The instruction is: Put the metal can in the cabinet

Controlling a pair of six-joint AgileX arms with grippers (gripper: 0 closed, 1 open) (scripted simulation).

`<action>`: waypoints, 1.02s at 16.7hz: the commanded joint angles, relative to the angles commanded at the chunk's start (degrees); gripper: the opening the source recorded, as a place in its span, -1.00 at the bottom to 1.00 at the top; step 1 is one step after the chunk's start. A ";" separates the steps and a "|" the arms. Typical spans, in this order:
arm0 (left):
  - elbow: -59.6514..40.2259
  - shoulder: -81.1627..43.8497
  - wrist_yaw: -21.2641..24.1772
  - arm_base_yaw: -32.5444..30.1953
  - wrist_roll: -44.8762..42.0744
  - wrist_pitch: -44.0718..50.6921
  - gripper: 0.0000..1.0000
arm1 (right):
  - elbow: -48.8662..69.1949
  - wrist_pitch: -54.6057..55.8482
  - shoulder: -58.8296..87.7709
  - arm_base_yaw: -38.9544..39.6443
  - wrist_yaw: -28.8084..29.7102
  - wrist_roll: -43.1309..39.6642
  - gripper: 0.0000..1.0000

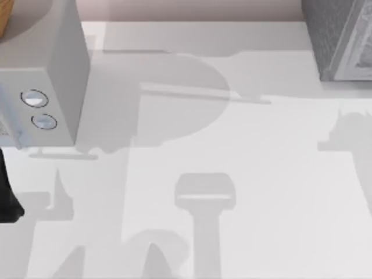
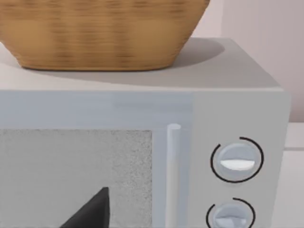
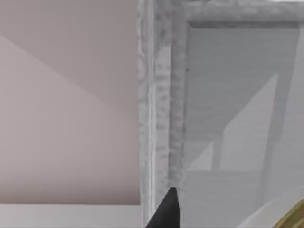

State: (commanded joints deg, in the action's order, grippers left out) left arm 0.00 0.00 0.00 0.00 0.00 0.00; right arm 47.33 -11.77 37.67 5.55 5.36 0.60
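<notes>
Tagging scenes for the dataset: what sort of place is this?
Probably a rendered kitchen worktop: a microwave with two dials and a wicker basket on top, a grey cabinet at the right, on a white table.

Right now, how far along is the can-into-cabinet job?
Done: the metal can looks picked up; its gold rim sits close by the right gripper in the right wrist view. In hand: that gripper faces the cabinet frame at close range. Left: setting the can inside and backing out; I cannot tell whether it is in yet. The left gripper idles facing the microwave.
</notes>
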 joint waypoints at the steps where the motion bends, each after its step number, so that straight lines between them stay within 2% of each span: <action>1: 0.00 0.00 0.00 0.00 0.00 0.00 1.00 | 5.56 -1.37 4.19 0.54 0.65 0.04 -1.00; 6: 0.00 0.00 0.00 0.00 0.00 0.00 1.00 | 31.71 -7.53 23.37 3.02 3.56 0.24 -1.00; 10: 0.00 0.00 0.00 0.00 0.00 0.00 1.00 | 46.77 -10.91 34.07 4.46 5.15 0.38 -1.00; 13: 0.00 0.00 0.00 0.00 0.00 0.00 1.00 | 52.18 -12.16 38.08 5.02 5.75 0.44 -1.00; 17: 0.00 0.00 0.00 0.00 0.00 0.00 1.00 | 52.76 -12.29 38.51 5.08 5.82 0.45 -1.00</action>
State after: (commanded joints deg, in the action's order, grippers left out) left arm 0.00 0.00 0.00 0.00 0.00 0.00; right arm 100.08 -24.07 76.18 10.63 11.18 1.05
